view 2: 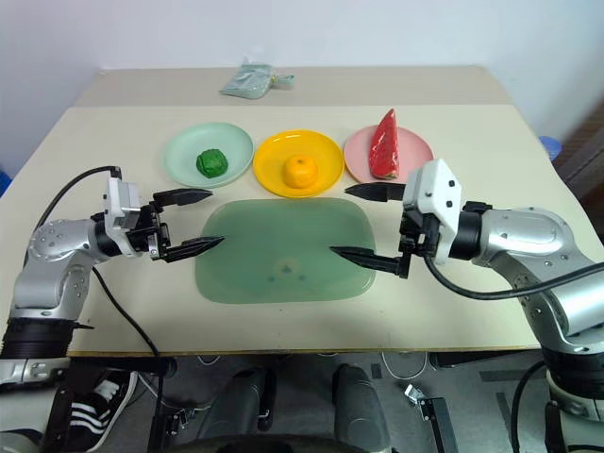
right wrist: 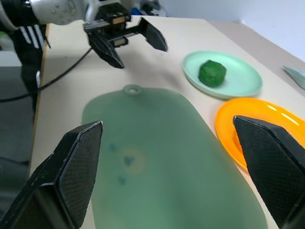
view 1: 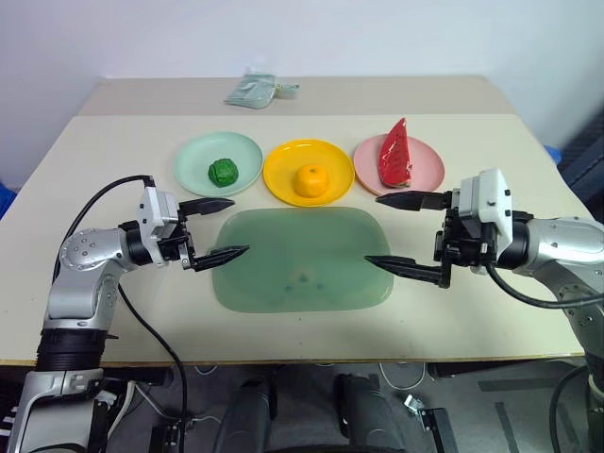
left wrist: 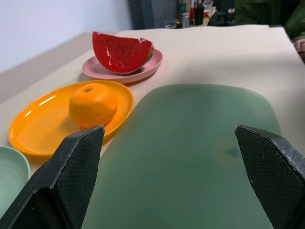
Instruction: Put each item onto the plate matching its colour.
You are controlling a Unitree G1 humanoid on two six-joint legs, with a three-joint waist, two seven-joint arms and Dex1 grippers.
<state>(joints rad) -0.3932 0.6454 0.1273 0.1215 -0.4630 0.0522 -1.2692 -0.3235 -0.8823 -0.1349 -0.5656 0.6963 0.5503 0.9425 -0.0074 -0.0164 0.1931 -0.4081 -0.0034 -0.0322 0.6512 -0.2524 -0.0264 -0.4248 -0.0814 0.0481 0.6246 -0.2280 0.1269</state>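
Surface: beige table before a pale wall, with your translucent green mat lying at its middle as the landmark.
Plates: three sit in a row just beyond the mat's far edge — mint green plate, yellow plate, pink plate.
Items: you see the dark green bumpy ball on the mint plate, the orange mandarin on the yellow plate, the red watermelon wedge on the pink plate.
Left gripper: at the mat's left edge, your two black fingers spread wide, holding nothing, touching nothing.
Right gripper: at the mat's right edge, fingers likewise wide apart and empty, one tip over the mat.
Background: a small pale green packet lies well beyond the mat.
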